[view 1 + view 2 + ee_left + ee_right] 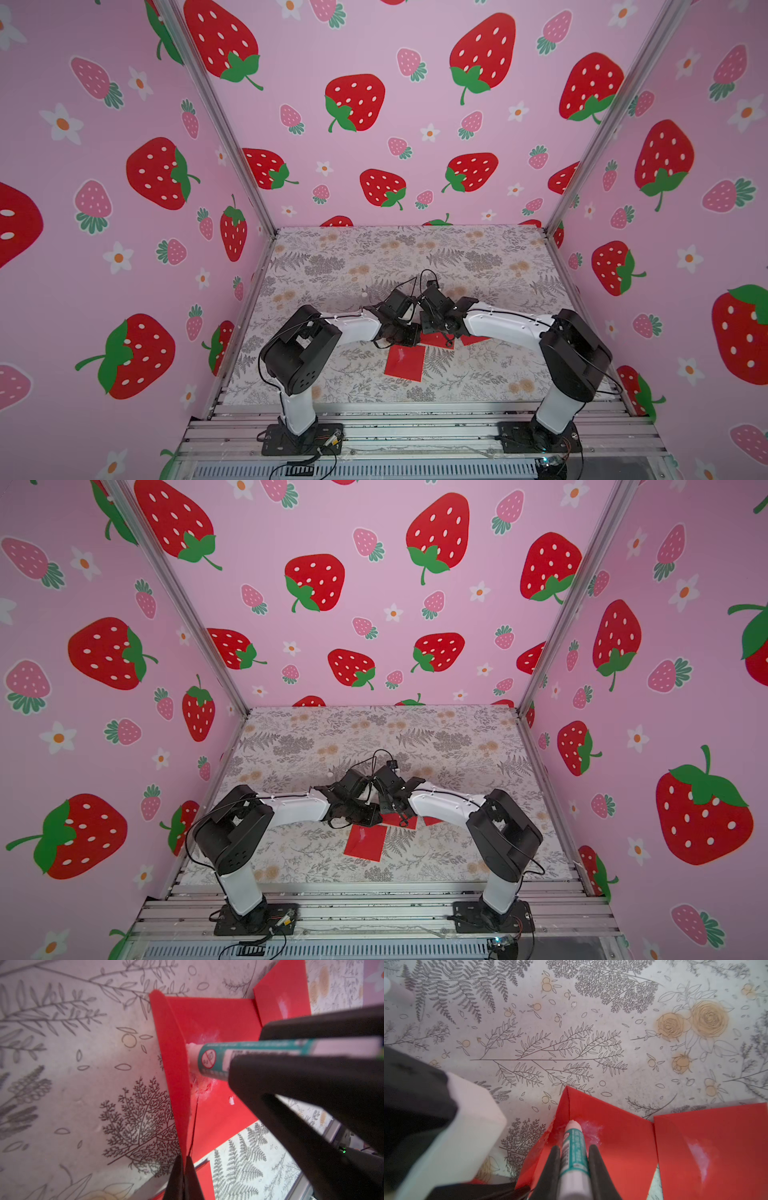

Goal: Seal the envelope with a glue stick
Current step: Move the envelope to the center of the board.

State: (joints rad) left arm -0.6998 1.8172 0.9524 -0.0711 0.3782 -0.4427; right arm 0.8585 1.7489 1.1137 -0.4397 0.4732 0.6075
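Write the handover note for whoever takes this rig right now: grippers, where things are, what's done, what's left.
Left gripper: shut on the flap of the red envelope, holding it raised off the table.
Right gripper: shut on the glue stick, uncapped, tip pressed on the envelope just inside the flap fold.
Done: white glue smears beside the tip.
Left: probably finish the glue, fold the flap down and press it shut.
Also: a second red envelope lies flat nearer the arm bases.
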